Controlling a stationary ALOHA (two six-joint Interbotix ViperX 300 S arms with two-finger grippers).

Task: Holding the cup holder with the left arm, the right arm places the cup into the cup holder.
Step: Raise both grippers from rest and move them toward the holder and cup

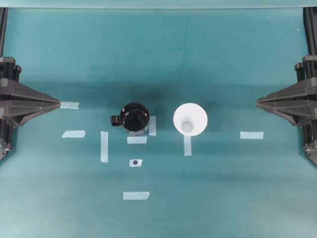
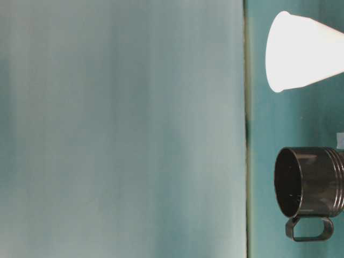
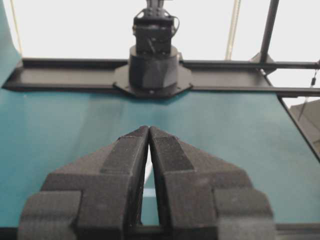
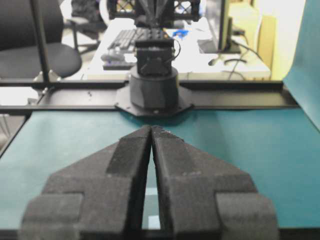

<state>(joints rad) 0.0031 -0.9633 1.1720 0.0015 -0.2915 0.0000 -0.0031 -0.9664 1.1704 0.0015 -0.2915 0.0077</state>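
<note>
- No legible writing on any item.
- Holder (image 1: pixel 134 117): glossy black cylinder standing upright on the teal cloth (image 1: pixel 163 54), small handle toward the left arm (image 1: pixel 25 101).
- Cup (image 1: pixel 190 119): plain white tapered cone, upright just beside the holder, not touching.
- Pale tape strips (image 1: pixel 104 146) mark the cloth.
- Left gripper (image 3: pixel 149 131), right gripper (image 4: pixel 151 130): textured black fingers pressed together, empty, both well apart from cup and holder.

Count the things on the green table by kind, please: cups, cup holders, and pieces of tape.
White cup: 1
Black cup holder: 1
Pale tape pieces on the table, such as one: 9
Total: 11
</note>
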